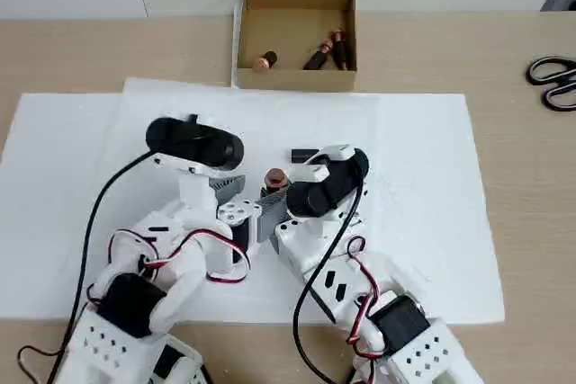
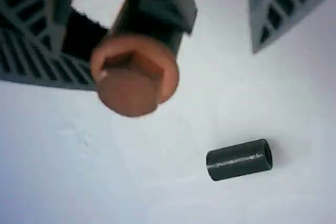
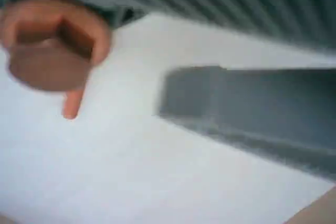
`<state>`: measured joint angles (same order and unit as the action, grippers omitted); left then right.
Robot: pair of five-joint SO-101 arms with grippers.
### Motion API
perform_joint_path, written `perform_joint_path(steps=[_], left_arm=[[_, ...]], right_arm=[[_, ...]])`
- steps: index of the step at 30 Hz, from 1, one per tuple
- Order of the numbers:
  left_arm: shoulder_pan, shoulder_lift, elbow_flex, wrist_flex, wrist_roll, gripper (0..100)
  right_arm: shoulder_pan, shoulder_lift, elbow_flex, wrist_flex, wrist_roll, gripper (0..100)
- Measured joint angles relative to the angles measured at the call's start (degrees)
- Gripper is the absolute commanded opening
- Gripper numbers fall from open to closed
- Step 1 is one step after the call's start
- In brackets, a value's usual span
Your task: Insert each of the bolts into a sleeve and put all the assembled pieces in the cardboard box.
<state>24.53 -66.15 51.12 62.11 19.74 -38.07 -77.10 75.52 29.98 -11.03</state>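
Op1: Copper bolt (image 2: pixel 134 74) sits closest to the lens, hex head facing the left wrist camera, raised off the white sheet (image 1: pixel 432 222) between the two grippers.

Op2: Who has it?

Op1: The left gripper (image 2: pixel 157 61) is spread wide. One ribbed finger (image 2: pixel 31 51) is right behind the bolt head, the other well apart from it, so nothing is pinched there. For the right gripper (image 1: pixel 281 191) I cannot tell whether it is clamped on the bolt.

Op2: Progress?

Op1: The cardboard box (image 1: pixel 297 78), beyond both grippers, holds what look like three assembled pieces (image 1: pixel 317 56). One black sleeve (image 2: pixel 240 158) lies on its side on the sheet, just past the grippers on the box side. The right wrist view shows a bare copper shank tip of another bolt; I judge this bolt already sleeved.

Op2: Remaining, then?

Op1: By my estimate, two pieces: carry this sleeved bolt to the box, then pick up the loose sleeve, join it to the other bolt, carry it to the box.

Op2: Obstructions?

Op1: The arms crowd each other closely, leaving little room around the bolt. The sleeve is round, so it may roll if nudged. Scissors (image 1: pixel 553 83) lie on the table (image 1: pixel 522 177) well off to the right gripper's outer side, not a concern.
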Motion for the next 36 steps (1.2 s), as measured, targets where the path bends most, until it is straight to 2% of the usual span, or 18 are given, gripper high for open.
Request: perform_joint_path(steps=[9, 14, 18, 22, 28, 32, 36], left_arm=[[-9.41, -0.09, -9.49, 4.57, 0.26, 23], [-19.52, -0.09, -12.66, 10.9, 0.18, 23], [-26.81, -0.09, -12.66, 16.18, 0.26, 23], [-26.81, -0.09, -12.31, 20.84, 0.26, 23], [-26.02, -0.09, -11.43, 21.1, 0.26, 23], [-26.02, -0.09, -11.25, 21.27, 0.26, 23], [-26.02, -0.09, -11.25, 21.27, 0.26, 23]], right_arm=[[4.48, 0.18, 0.09, -0.18, 0.0, 0.4], [8.79, 2.2, 0.79, -0.18, 0.09, 0.4], [13.01, 8.18, 0.18, -0.18, 2.9, 0.4], [15.47, 17.05, -7.3, -0.18, 3.69, 0.4], [15.82, 35.25, -24.09, -0.62, 3.87, 0.4], [16.09, 48.79, -34.99, -6.68, 3.87, 0.4], [17.93, 62.07, -44.4, -17.05, 3.87, 0.4]])
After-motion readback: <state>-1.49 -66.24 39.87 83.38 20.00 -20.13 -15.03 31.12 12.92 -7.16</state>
